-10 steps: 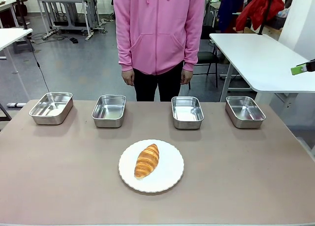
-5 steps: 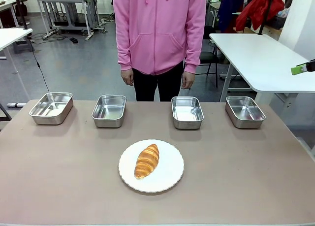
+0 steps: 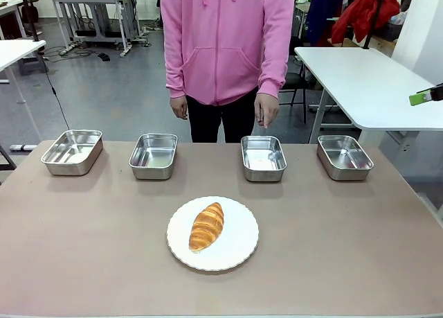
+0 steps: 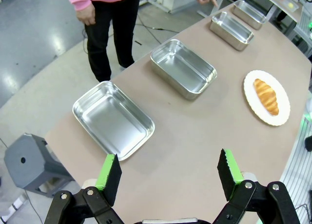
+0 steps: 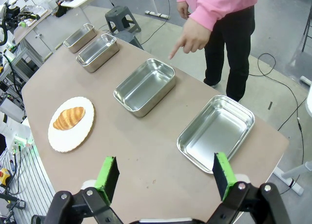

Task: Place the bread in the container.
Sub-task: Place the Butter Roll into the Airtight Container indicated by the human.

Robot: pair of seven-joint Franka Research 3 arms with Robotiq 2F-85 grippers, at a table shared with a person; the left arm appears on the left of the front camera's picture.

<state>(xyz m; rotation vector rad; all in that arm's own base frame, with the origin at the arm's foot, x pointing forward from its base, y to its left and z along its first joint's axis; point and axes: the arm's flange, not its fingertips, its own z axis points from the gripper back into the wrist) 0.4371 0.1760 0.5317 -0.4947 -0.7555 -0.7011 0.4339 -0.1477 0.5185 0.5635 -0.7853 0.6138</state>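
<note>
On the near plate (image 3: 243, 251) the bread (image 3: 207, 226) lies untouched, far pointed-at container (image 3: 263, 159) empty; left gripper (image 4: 168, 165) and right gripper (image 5: 165, 173) spread apart.

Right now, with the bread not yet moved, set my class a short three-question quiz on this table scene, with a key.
1. True or false: the bread lies in a steel tray.
2. How many steel trays stand in the far row? A three, B four, C five.
3. Counting from the robot's left, which tray does the person's hand point toward?
Key: 1 false, it lies on the white plate; 2 B; 3 the third tray.
</note>
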